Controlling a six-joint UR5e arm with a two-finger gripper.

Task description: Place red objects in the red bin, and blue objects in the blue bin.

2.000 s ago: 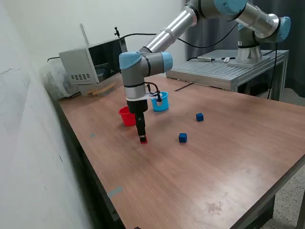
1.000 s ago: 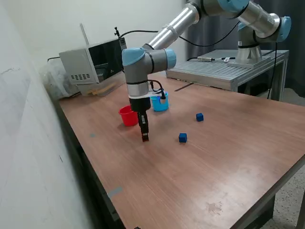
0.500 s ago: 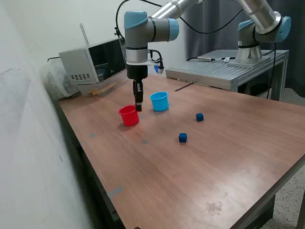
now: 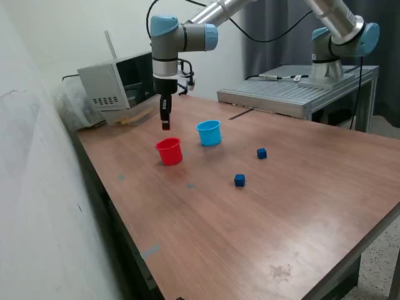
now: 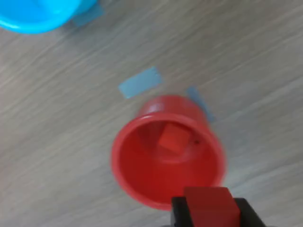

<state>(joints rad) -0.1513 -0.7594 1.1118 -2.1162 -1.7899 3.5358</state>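
Gripper [image 4: 165, 125] with red cube [image 5: 209, 206] directly above red cup [image 4: 169, 151].

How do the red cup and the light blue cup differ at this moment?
The red cup holds a red cube; nothing shows inside the light blue cup. The gripper, gripping another red cube, hangs over the red cup, not the blue one. Both stand upright, same shape.

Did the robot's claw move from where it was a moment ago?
Yes. The gripper rose off the table and went toward the exterior view's left; it now hangs above the red cup, gripping a red cube.
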